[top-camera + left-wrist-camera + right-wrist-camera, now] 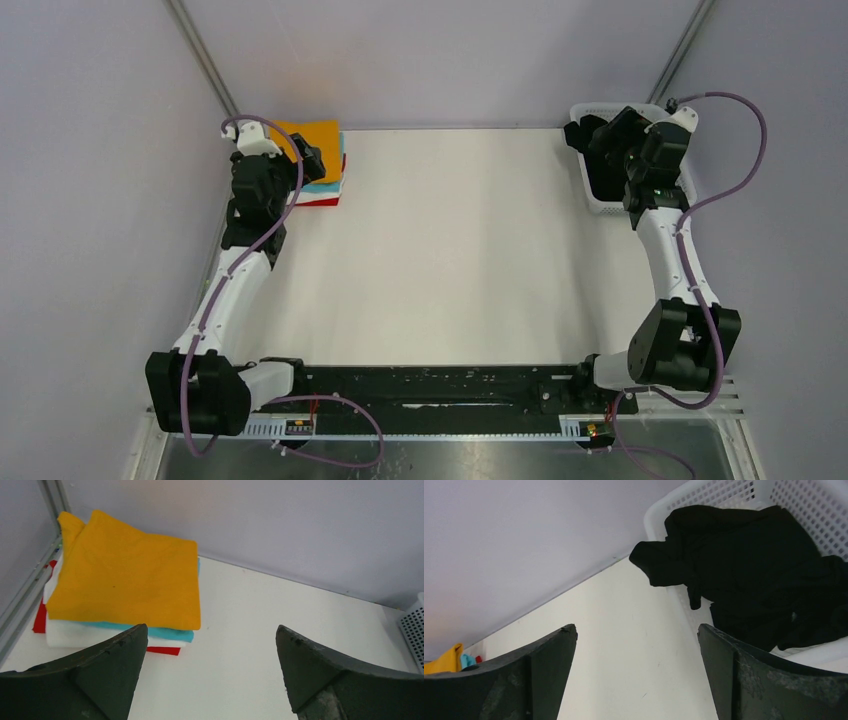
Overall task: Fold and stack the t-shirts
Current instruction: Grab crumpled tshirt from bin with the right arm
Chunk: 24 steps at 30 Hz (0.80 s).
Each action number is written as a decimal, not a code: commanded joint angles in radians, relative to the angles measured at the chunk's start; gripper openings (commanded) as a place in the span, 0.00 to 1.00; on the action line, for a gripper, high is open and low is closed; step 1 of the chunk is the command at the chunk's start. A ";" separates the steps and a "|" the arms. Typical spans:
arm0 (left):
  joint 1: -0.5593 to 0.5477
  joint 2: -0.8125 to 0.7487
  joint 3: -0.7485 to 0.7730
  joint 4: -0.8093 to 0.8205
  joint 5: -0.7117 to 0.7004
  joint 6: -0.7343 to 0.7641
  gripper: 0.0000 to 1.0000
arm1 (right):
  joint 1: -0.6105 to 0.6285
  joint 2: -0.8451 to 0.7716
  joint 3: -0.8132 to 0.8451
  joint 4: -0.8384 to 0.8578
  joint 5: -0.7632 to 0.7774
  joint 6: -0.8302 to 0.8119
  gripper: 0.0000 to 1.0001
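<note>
A stack of folded t-shirts [322, 170] lies in the far left corner of the table. Orange [130, 580] is on top, then teal [172, 633], white [67, 634] and red [162, 650] at the bottom. My left gripper [212, 630] is open and empty, just right of and above the stack; it also shows in the top view [310, 157]. The large black t-shirt [749, 565] lies crumpled in the white mesh basket [806, 505], one part hanging over the rim. My right gripper [636, 627] is open and empty over the left part of the basket.
The white mesh basket [612, 209] stands at the far right corner against the back wall. Metal frame posts [205, 60] run along the walls. The white table top [450, 250] lies between the two arms.
</note>
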<state>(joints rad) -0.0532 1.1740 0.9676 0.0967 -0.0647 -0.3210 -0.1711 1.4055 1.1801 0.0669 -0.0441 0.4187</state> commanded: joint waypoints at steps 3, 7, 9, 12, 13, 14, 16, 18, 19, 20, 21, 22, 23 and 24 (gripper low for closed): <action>0.001 -0.018 -0.016 0.003 -0.071 0.011 0.99 | -0.004 0.030 0.058 -0.056 0.101 -0.050 1.00; 0.001 0.020 0.015 -0.014 -0.068 -0.001 0.99 | -0.005 0.185 0.233 -0.194 0.185 0.065 0.99; 0.001 0.038 0.035 -0.027 -0.073 -0.005 0.99 | -0.007 0.270 0.334 -0.266 0.244 0.139 1.00; 0.001 0.067 0.064 -0.046 -0.080 -0.010 0.99 | -0.012 0.418 0.511 -0.400 0.304 0.274 1.00; 0.001 0.075 0.079 -0.050 -0.085 -0.014 0.99 | -0.015 0.469 0.564 -0.437 0.308 0.322 0.99; 0.001 0.085 0.091 -0.054 -0.090 -0.017 0.99 | -0.016 0.512 0.610 -0.461 0.308 0.364 1.00; 0.001 0.104 0.113 -0.066 -0.095 -0.020 0.99 | -0.016 0.580 0.660 -0.487 0.315 0.452 1.00; 0.001 0.119 0.135 -0.080 -0.102 -0.025 0.99 | -0.016 0.632 0.692 -0.507 0.333 0.544 0.99; 0.001 0.128 0.145 -0.090 -0.106 -0.026 0.99 | -0.016 0.656 0.710 -0.523 0.345 0.577 0.99; 0.001 0.137 0.153 -0.095 -0.111 -0.030 0.99 | -0.016 0.688 0.726 -0.537 0.354 0.600 1.00; 0.001 0.144 0.162 -0.095 -0.119 -0.035 0.99 | -0.015 0.714 0.753 -0.546 0.362 0.623 0.99; 0.001 0.150 0.169 -0.116 -0.121 -0.037 0.99 | -0.016 0.739 0.773 -0.552 0.364 0.641 0.99; 0.001 0.156 0.173 -0.120 -0.125 -0.039 0.99 | -0.016 0.769 0.800 -0.563 0.362 0.660 0.99; 0.001 0.164 0.178 -0.123 -0.125 -0.041 0.99 | -0.016 0.801 0.833 -0.577 0.354 0.676 0.99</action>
<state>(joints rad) -0.0532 1.3170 1.0836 -0.0162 -0.1513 -0.3450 -0.1837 2.1235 1.8923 -0.4282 0.2562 0.9382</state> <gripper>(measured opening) 0.989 0.993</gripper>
